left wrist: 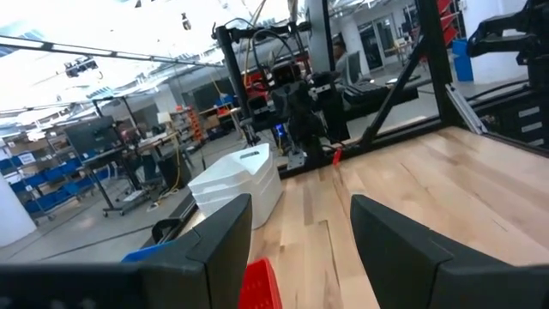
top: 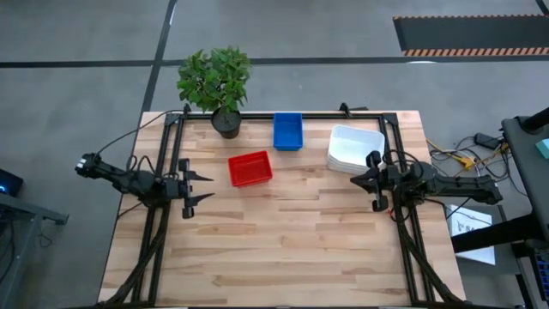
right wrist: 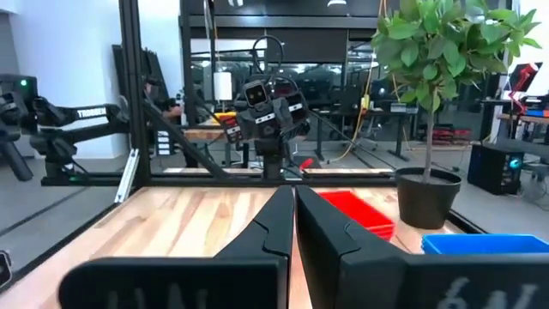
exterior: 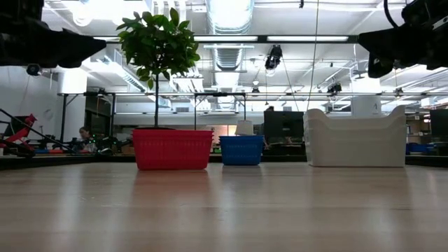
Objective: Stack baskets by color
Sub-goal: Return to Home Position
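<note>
Since the red stack (top: 250, 168), blue stack (top: 287, 131) and white stack (top: 355, 148) were completed, homing was judged underway; only retraction was required, left hand (top: 199, 187) released, right hand (top: 356, 180) clenched.

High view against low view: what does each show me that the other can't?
Only the high view shows the layout from above. The left gripper is open, apart from the red baskets. The right gripper is shut, close to the white baskets. The blue baskets sit beside the plant at the table's far edge. Only the low view shows the baskets side-on, the white ones rising highest, and the room with ceiling lights behind. Both show all three colours of baskets and the plant.
</note>
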You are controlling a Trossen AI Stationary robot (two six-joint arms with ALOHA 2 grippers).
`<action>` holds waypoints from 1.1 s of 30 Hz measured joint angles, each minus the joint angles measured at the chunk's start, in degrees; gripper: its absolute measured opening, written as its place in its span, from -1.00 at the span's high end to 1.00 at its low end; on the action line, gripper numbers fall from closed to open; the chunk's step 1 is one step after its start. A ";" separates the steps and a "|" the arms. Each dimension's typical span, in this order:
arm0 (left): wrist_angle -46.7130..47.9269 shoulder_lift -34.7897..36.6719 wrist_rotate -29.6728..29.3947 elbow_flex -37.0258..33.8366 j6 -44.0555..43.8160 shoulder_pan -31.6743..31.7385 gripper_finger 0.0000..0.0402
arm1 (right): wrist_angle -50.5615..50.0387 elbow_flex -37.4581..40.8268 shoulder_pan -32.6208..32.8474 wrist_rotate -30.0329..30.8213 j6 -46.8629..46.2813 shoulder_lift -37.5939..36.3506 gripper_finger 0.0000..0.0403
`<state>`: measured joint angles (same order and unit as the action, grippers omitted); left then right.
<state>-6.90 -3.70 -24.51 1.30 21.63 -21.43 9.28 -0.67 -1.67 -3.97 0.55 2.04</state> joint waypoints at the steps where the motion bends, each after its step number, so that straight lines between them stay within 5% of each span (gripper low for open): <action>1: 0.02 -0.17 0.00 0.00 0.00 -0.02 0.08 | 0.00 0.00 0.00 0.02 -0.27 0.00 0.96; 33: 0.05 -1.14 0.02 0.00 0.00 -0.01 0.08 | -0.03 0.05 -0.02 0.02 -0.52 0.00 0.96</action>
<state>-6.84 -4.84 -24.49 1.30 21.63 -21.44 9.25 -0.61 -1.69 -3.95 0.03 2.04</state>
